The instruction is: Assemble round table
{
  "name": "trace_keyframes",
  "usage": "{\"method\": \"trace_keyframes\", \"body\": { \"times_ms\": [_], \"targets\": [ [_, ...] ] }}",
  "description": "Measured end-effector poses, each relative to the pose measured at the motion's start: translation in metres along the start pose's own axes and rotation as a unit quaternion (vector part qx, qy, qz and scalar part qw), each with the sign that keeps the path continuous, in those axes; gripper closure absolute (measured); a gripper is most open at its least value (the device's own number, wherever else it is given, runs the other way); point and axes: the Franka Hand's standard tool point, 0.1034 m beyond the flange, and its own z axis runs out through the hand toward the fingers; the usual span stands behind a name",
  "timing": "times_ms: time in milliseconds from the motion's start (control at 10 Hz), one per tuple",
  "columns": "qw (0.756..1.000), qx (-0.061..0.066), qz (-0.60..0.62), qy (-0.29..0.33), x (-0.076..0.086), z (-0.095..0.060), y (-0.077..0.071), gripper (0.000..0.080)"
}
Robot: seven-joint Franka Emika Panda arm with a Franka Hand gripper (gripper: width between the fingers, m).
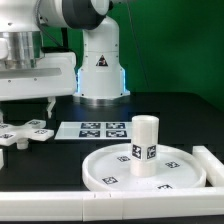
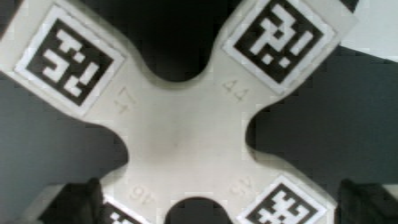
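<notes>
The white cross-shaped foot piece [image 2: 196, 110] fills the wrist view, with black-and-white tags on its arms. In the exterior view it lies on the black table at the left [image 1: 27, 133]. My gripper [image 2: 217, 210] is open right above it, with one dark finger [image 2: 71, 205] on each side of the piece. The exterior view shows the hand low over the piece [image 1: 45, 103]. The large round disc [image 1: 115, 172] lies at the front right. The short cylindrical leg [image 1: 146, 140] stands upright in its middle.
The marker board [image 1: 95, 130] lies flat between the foot piece and the disc. A long white bar [image 1: 60, 208] runs along the front edge and turns up the exterior view's right side [image 1: 212, 165]. The robot base [image 1: 100, 70] stands behind.
</notes>
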Motion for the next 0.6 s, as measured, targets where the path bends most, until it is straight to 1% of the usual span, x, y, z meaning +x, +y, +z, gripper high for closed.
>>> {"method": "trace_keyframes", "body": {
  "times_ms": [300,600],
  "targets": [
    [1.000,0.000,0.001,-0.003,-0.0005,0.0033,0.0036,0.0150],
    [1.000,0.001,0.002,-0.005,-0.0014,0.0050,0.0040,0.0150]
  ]
}}
